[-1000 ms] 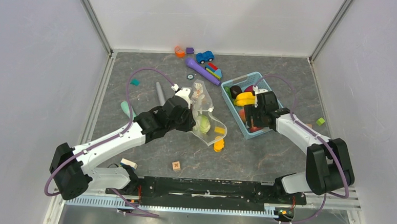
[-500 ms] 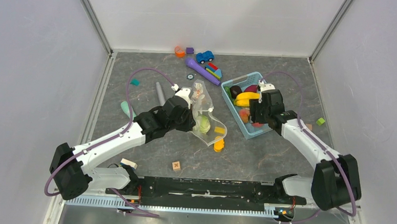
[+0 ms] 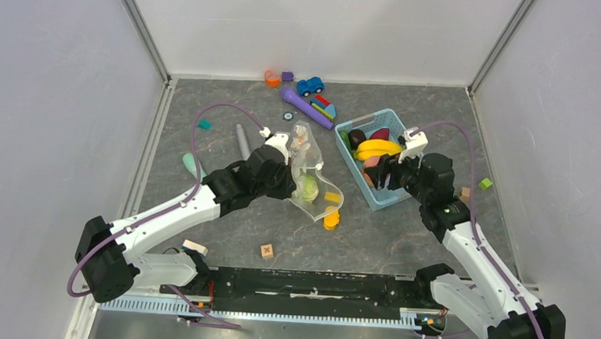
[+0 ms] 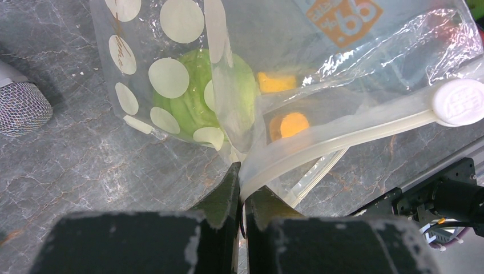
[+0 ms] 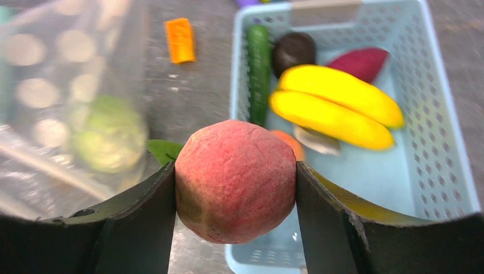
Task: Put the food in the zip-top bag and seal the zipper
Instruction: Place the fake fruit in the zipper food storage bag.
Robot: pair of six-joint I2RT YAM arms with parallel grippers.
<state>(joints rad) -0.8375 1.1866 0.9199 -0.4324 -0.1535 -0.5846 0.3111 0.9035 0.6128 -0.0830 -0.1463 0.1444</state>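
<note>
Pink-red peach [image 5: 235, 180]; yellow bananas [image 5: 337, 105]; blue lattice basket [image 5: 451, 142]; clear bag [image 4: 171, 23] with cream dots, orange print at one o'clock; green cabbage [image 4: 194, 94]; grey marbled table [image 4: 85, 165].

Open gap btwn basket [image 3: 354, 166] & zip-top bag [image 3: 317, 175]; left gripper [image 4: 242, 174] flanks bag.

A blue toy car [image 3: 310, 85], an orange curved piece [image 3: 272, 79] and a small purple cube [image 3: 287, 76] sit by the far wall of the grey marbled surface [image 3: 402, 237], with a purple rod [image 3: 306, 108] just in front. A light blue lattice basket [image 3: 356, 166] stands to the right, a green cube [image 3: 485, 183] beyond it. A wooden cube [image 3: 267, 251] lies near the front.
</note>
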